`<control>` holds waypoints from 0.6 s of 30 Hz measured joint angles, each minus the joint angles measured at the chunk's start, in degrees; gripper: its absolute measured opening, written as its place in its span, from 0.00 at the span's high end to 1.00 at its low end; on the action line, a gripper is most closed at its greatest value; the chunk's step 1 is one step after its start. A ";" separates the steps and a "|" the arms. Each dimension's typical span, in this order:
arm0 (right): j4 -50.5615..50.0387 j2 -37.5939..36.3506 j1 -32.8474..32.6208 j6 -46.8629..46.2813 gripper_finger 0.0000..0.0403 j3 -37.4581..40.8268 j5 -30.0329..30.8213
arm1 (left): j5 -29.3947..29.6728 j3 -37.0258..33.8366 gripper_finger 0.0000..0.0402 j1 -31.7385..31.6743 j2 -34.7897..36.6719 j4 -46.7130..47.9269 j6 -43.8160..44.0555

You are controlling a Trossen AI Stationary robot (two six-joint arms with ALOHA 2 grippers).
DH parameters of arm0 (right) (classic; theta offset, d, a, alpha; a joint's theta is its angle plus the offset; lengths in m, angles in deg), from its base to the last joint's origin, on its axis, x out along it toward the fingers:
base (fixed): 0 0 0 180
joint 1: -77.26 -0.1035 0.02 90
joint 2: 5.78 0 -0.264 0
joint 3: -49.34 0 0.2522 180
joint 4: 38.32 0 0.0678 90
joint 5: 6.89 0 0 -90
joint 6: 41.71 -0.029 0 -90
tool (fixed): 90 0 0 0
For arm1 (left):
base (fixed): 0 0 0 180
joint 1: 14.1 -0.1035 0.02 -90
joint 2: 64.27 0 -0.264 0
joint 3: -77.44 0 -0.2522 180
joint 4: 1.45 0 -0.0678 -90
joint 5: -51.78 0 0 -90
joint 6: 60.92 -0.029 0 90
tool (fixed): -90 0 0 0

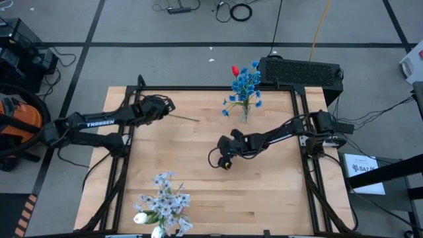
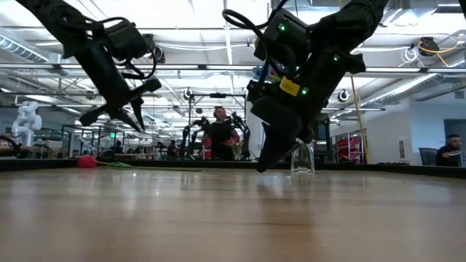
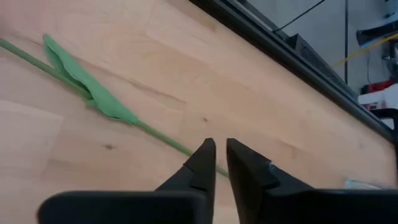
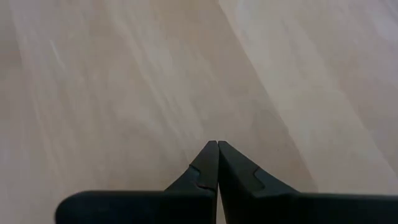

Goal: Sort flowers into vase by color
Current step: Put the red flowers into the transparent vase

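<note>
One green-stemmed flower point(image 3: 93, 93) lay loose on the tabletop point(image 1: 198, 192), left of the blue-flower vase point(image 1: 245, 114). I judged the pick-up step was in hand: my left tool point(image 3: 217, 163), fingers slightly apart and pinching nothing, hung over its stem and next needed to descend and close. My right tool point(image 4: 217, 165), pressed together, waited near the vase. The low view showed a red bud point(image 2: 87, 161).

The wooden table point(image 1: 198, 192) bears two vases and a loose green stem point(image 3: 93, 93).
</note>
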 joint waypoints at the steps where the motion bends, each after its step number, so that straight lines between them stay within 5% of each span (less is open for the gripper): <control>1: -0.08 0.00 -0.17 0.00 1.00 0.00 0.00 | -0.62 0.00 0.87 -0.58 0.00 -0.20 0.00; 10: -0.11 0.00 -0.34 0.05 1.00 0.57 -1.33 | -0.72 0.00 0.64 -3.41 0.00 -0.81 -1.92; 18: 0.22 -0.02 -0.34 -1.49 1.00 1.84 -1.42 | -4.33 -0.02 0.63 -9.19 -1.38 7.69 7.39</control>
